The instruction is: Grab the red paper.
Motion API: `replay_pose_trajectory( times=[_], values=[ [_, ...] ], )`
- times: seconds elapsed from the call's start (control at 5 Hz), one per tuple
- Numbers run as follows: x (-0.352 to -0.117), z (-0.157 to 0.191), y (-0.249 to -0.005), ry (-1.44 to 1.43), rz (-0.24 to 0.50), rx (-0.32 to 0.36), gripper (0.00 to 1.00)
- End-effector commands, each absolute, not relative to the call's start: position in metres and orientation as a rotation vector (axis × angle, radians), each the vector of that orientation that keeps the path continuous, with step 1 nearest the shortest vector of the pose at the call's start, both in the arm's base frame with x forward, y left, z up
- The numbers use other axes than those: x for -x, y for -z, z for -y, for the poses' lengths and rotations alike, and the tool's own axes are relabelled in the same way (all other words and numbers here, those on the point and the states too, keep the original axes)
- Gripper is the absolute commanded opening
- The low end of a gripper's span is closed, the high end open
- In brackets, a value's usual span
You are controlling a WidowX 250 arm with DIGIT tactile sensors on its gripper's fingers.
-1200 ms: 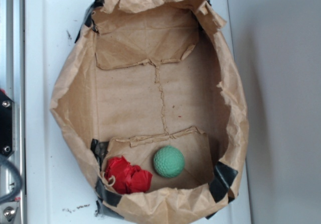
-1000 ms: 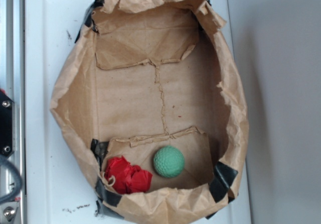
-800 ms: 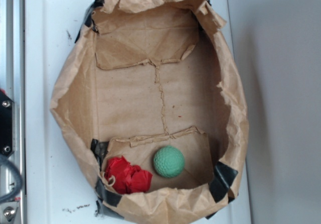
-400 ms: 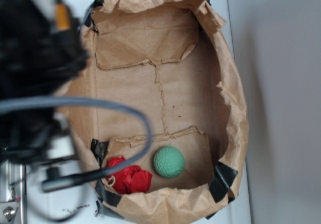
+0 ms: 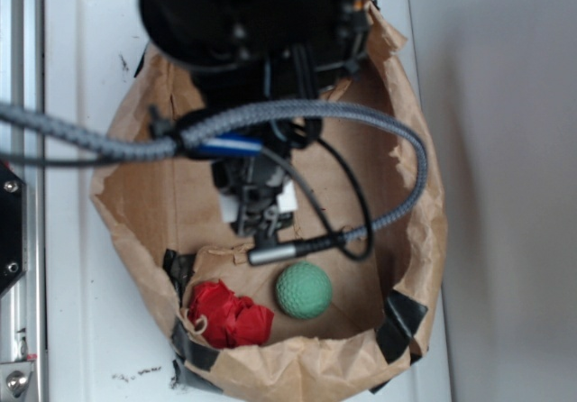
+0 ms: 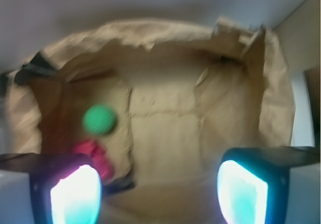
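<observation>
Red paper (image 5: 227, 314) lies in the brown paper bag (image 5: 424, 213), tucked in its near-left corner, green dimpled ball (image 5: 303, 290) just beside it. Pincer (image 6: 158, 194) hangs above mid-bag, jaws apart, nothing held. In the wrist view the wad (image 6: 93, 151) sits just ahead of the left finger (image 6: 75, 194), off-centre; next move likely a sideways shift toward that corner.

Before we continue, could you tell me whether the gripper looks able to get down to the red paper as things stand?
Probably yes: the gripper is open above the brown paper bag, nothing covers the red paper, though the bag wall and green ball crowd it.
</observation>
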State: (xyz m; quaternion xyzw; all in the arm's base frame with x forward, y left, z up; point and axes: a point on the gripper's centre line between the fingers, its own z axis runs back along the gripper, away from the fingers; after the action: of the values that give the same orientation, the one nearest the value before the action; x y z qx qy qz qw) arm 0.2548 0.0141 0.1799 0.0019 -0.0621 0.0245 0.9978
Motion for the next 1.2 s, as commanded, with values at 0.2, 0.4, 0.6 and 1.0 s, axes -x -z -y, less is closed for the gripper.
replay_pose_trajectory(
  times=[0.2,0.4,0.6,1.0],
  values=[
    [-0.272,-0.009,-0.155,-0.022,0.120,-0.031,1.00],
    [-0.283,-0.019,-0.125,-0.088,0.118,-0.038,1.00],
    [-0.294,-0.017,-0.097,-0.083,0.147,-0.078,1.00],
    [-0.277,0.015,-0.097,0.158,0.086,-0.002,1.00]
  ],
)
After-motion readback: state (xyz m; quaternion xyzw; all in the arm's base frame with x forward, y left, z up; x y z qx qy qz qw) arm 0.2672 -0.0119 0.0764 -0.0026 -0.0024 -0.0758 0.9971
